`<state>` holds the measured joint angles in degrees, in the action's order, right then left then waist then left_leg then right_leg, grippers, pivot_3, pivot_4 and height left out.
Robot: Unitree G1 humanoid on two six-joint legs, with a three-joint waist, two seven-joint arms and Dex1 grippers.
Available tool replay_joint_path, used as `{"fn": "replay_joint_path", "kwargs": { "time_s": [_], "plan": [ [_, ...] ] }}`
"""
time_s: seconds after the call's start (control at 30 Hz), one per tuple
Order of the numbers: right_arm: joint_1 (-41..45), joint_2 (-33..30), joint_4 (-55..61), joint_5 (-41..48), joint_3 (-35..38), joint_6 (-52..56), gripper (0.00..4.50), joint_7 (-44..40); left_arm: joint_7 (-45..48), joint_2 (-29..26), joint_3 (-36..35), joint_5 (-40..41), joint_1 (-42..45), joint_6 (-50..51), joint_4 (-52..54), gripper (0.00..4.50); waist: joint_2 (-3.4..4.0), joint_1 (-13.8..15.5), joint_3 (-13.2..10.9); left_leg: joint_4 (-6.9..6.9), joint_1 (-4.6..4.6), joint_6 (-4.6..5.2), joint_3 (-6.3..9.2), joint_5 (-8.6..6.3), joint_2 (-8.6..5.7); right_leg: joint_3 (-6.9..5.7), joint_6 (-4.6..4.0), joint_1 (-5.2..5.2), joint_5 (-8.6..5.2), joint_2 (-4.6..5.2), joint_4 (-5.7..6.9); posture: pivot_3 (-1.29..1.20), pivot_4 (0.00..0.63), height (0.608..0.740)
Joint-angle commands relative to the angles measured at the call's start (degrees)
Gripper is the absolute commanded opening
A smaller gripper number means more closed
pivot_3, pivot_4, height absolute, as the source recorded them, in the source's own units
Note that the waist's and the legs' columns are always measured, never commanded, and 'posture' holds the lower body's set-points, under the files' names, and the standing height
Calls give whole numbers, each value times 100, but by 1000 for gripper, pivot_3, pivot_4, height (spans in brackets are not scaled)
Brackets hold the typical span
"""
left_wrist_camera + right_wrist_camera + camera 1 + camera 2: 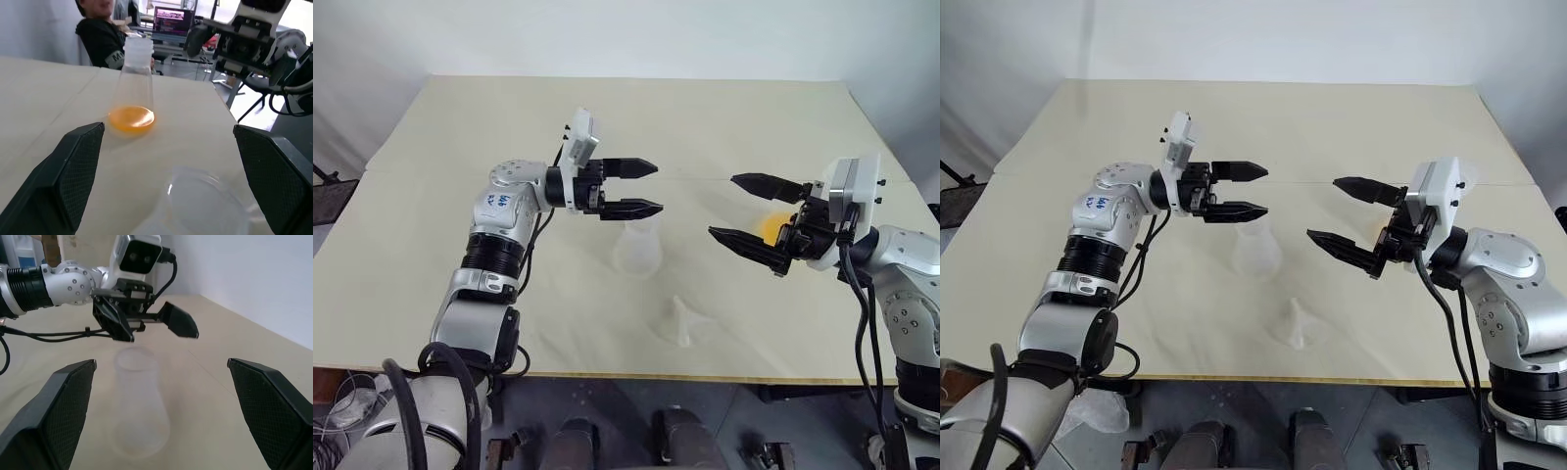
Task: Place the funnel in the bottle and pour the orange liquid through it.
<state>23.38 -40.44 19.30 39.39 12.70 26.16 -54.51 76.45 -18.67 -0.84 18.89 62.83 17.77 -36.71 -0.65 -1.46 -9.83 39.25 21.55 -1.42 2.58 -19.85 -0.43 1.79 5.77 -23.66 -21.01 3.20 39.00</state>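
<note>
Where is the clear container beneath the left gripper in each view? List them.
Left eye: clear container at table centre, under the left gripper.
Right eye: same spot.
Left wrist: its rim, near, between the fingers.
Right wrist: ahead, between the fingers.
Shared landmark: the open left gripper just above it.

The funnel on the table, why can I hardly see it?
Left eye view: the small clear plastic funnel is see-through on the pale table, showing just a faint outline and soft shadow. Left wrist view: the orange liquid stands out by its colour.
</note>
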Motion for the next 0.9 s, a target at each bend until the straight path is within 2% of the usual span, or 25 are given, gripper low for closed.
{"fn": "replay_joint_path", "kwargs": {
  "time_s": [0.03,0.27,0.47,0.57,0.7,0.9],
  "plan": [
    [70,-120,28,-4,140,-147,4500,-52,-127,-34,-213,332,102,246,443,4484,0,1,0,0,0,0,0,0,0,0,0,0,0,0,0,0,150,740],
    [-11,-290,64,-54,201,-124,4500,-113,-377,-351,-458,557,31,513,878,4484,0,-12,0,0,0,0,0,0,0,1,0,0,0,0,1,0,150,740],
    [-305,-814,35,-122,269,-103,4500,-470,-567,-834,-669,665,-277,641,1274,4484,0,-2,0,-1,0,0,-1,0,1,3,0,1,0,0,0,0,150,740],
    [-285,-914,-10,-81,306,-92,4500,-552,-429,-1366,-865,798,-928,771,1784,4484,1,-37,0,-3,-1,0,0,0,2,5,0,-1,0,-1,0,0,150,740],
    [-188,-925,-131,-66,220,-69,4500,-655,-80,-1869,-680,771,-1849,706,2449,4484,1,-15,0,-5,-8,-1,3,0,7,11,0,-1,0,-7,-10,0,150,740],
    [-7,-907,-286,-94,84,-18,4500,-787,-65,-2264,-313,384,-2696,320,3039,4484,1,78,0,-1,-8,0,9,-1,2,10,0,7,0,2,-25,0,150,740]
  ]
}}
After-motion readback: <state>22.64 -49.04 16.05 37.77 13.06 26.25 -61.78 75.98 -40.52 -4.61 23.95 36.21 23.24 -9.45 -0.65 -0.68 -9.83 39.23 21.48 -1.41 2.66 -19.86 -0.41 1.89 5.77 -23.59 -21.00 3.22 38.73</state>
